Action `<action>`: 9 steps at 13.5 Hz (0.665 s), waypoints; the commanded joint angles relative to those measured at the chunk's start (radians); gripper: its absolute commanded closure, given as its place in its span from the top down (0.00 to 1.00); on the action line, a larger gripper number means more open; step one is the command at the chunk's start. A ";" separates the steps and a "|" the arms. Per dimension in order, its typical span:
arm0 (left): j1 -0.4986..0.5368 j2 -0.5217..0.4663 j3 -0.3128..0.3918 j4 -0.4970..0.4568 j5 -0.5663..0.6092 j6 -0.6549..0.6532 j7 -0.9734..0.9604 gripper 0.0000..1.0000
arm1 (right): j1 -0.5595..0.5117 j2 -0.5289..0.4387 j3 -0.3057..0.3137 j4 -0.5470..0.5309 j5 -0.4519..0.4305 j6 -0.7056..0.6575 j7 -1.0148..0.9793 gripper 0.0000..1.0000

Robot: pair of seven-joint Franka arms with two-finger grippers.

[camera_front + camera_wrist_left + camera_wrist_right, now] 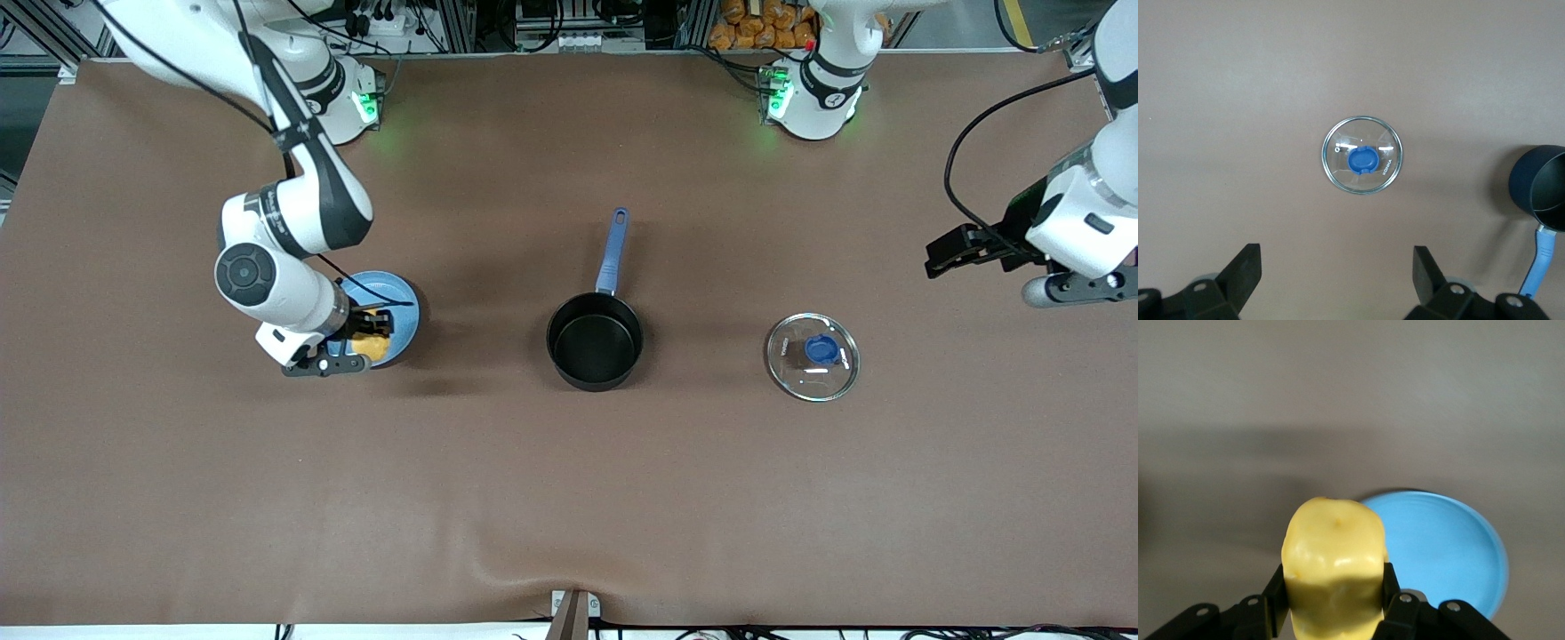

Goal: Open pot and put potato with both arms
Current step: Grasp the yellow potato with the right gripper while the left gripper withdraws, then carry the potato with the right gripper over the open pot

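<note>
**Potato in the grip, pot open**

Over the blue plate (391, 307), at the right arm's end of the table, your right gripper (366, 331) is clamped on the potato (1333, 567). The right wrist view shows a finger pressed on each side of it, with the plate below, so it looks lifted off.

The potato looks firm, lumpy and smooth, so it could slip or turn. Keep the fingers on its wide middle and do not squeeze harder.

Next comes the pot (594, 340), in the middle of the table. Its mouth is open and nothing is inside. Its blue handle (613, 252) points toward the robots. The mouth is much wider than the potato, so dropping it in should be easy.

Nearer the left arm's end lies the glass lid (812, 356), flat on the table with its knob up. Glass can crack, so leave it alone.

Your left gripper (958, 249) waits up in the air, fingers wide apart, holding nothing.
</note>
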 commanded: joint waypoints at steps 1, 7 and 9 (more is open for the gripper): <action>0.008 0.016 -0.004 0.042 -0.023 -0.034 0.015 1.00 | 0.096 0.146 -0.007 0.353 0.112 -0.176 0.169 0.00; 0.008 -0.001 -0.002 0.054 -0.023 -0.039 0.017 1.00 | 0.288 0.384 -0.011 0.726 0.120 -0.161 0.432 0.00; 0.007 -0.015 -0.001 0.051 -0.022 -0.037 0.032 1.00 | 0.328 0.405 -0.011 0.728 0.120 -0.088 0.455 0.00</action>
